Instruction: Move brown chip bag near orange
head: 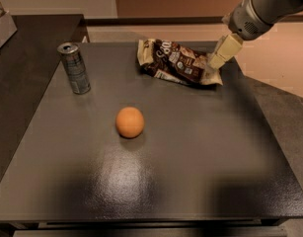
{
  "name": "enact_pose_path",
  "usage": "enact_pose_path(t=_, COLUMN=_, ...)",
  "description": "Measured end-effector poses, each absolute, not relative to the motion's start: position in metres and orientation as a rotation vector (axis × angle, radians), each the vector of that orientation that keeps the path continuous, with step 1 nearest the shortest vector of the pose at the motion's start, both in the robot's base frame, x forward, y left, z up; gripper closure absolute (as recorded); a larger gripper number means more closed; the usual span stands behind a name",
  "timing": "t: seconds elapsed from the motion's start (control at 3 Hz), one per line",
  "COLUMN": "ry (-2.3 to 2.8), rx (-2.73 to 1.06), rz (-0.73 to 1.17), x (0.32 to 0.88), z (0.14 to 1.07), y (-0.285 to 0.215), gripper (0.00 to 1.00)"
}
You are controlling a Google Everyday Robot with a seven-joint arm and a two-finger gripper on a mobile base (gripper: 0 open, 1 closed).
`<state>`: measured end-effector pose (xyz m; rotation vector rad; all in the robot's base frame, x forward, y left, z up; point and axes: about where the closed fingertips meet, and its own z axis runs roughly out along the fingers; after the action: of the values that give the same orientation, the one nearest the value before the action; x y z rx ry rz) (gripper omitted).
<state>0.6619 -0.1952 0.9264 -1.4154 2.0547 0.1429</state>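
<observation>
The pincer [213, 63] sits at two o'clock on the counter [190, 172], its tip at the three-o'clock end of the brown chip bag [175, 60]; whether it is open or closed, I cannot tell. The orange [130, 122] lies at the bag's seven o'clock, well apart.

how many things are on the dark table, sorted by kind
chip bags: 1, the brown chip bag, back right
fruit: 1, the orange, near the middle
drink cans: 1, the silver can, back left
total: 3
not counted: the end effector, at the bag's right end
</observation>
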Motion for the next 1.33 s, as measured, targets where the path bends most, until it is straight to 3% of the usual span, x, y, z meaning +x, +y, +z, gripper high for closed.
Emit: enact_pose_path(t=1.33, ry=2.072, rx=-1.538, rz=0.194, x=0.708, z=0.902, y=-0.104, gripper=0.00)
